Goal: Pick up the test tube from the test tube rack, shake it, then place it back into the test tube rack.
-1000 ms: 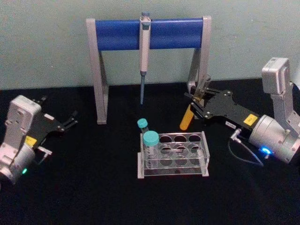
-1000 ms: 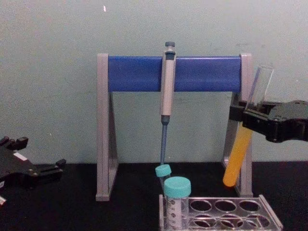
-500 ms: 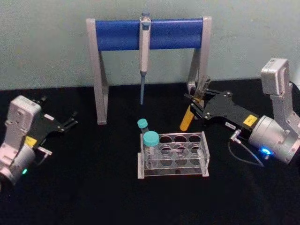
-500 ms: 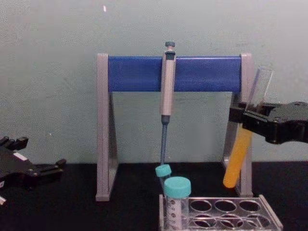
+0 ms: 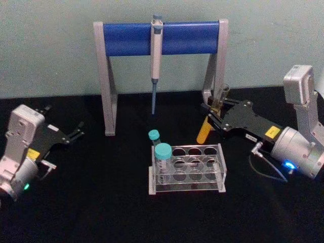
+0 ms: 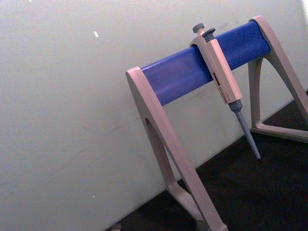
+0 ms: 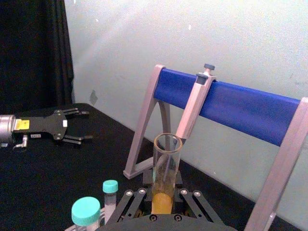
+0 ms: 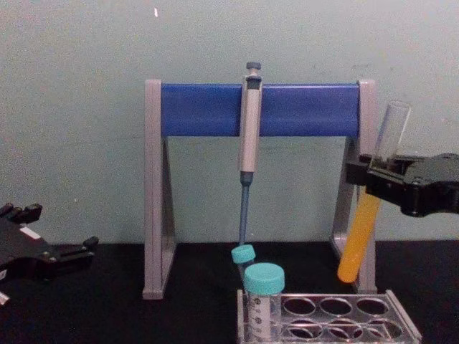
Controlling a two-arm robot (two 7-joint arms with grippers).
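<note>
The near part of the test tube rack (image 8: pixel 330 315) is cut off in the chest view; the right gripper (image 8: pixel 374 179) hides the middle of the test tube (image 8: pixel 356 240); its body runs off the right edge.

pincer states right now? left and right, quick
Left pincer: open, empty, parked on the left.
Right pincer: closed on the test tube, held in the air.
</note>
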